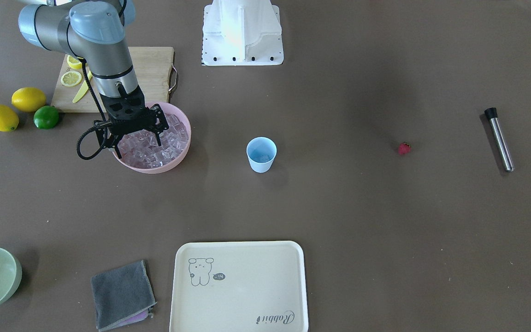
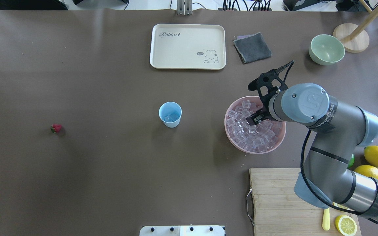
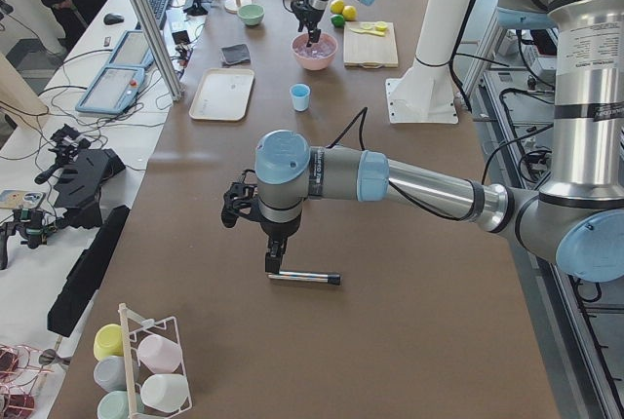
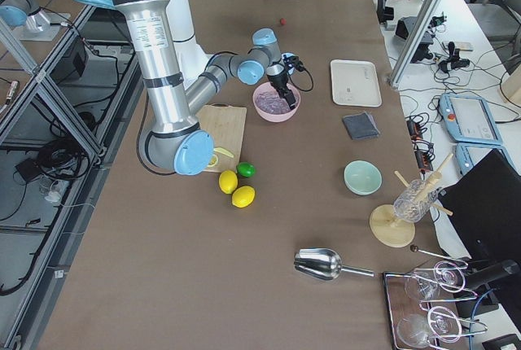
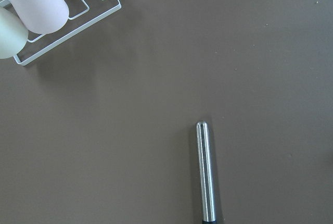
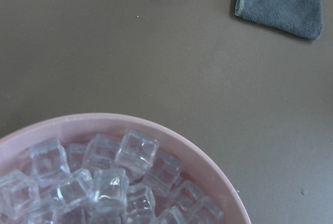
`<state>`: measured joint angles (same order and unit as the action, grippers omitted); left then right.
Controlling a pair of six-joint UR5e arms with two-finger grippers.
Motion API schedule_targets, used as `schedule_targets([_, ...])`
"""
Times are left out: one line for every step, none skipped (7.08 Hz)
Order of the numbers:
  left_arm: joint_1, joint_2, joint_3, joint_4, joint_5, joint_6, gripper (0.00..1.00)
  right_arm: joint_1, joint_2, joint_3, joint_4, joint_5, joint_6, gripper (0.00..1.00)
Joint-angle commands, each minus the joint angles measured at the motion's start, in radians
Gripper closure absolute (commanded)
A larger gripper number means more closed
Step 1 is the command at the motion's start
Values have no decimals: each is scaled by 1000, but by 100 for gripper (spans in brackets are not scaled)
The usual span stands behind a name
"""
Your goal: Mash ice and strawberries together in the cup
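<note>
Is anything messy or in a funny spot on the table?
Nothing looks spilled or broken. The strawberry lies alone on the bare table, far from the cup, while the ice sits heaped in the pink bowl.

Long brown table [image 1: 367,221]; aluminium frame post [image 3: 148,24] at its edge; white side bench [image 3: 24,141] alongside; tiled floor [image 4: 32,309].

Six cups [image 1: 261,154], one strawberry [image 1: 404,148], two whole lemons [image 1: 28,99], one lime [image 1: 46,117], two bowls [image 1: 166,165]
</note>
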<state>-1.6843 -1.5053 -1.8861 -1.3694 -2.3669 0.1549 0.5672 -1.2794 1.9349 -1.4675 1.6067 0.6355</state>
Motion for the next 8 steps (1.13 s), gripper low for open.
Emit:
schedule_targets([0, -3, -1, 0, 0, 0, 1, -20, -55, 76, 0, -5, 0, 1])
schedule_targets([0, -4, -2, 1, 0, 0, 1, -32, -60, 81, 0, -8, 9, 2])
schedule_targets([0, -6, -1, 1, -2, 0, 1, -62, -58, 73, 0, -23, 32, 4])
schedule_targets([0, -7, 1, 1, 0, 0, 1, -73, -60, 75, 0, -37, 33, 4])
schedule_targets([0, -6, 1, 1, 0, 0, 1, -73, -63, 82, 4, -21, 21, 4])
schedule_targets([0, -6, -1, 1, 0, 0, 1, -73, -63, 97, 4, -8, 21, 17])
schedule_targets([0, -6, -1, 1, 0, 0, 1, -73, -64, 90, 4, -7, 20, 44])
schedule_targets([0, -3, -2, 0, 0, 0, 1, -73, -64, 90, 4, -5, 17, 46])
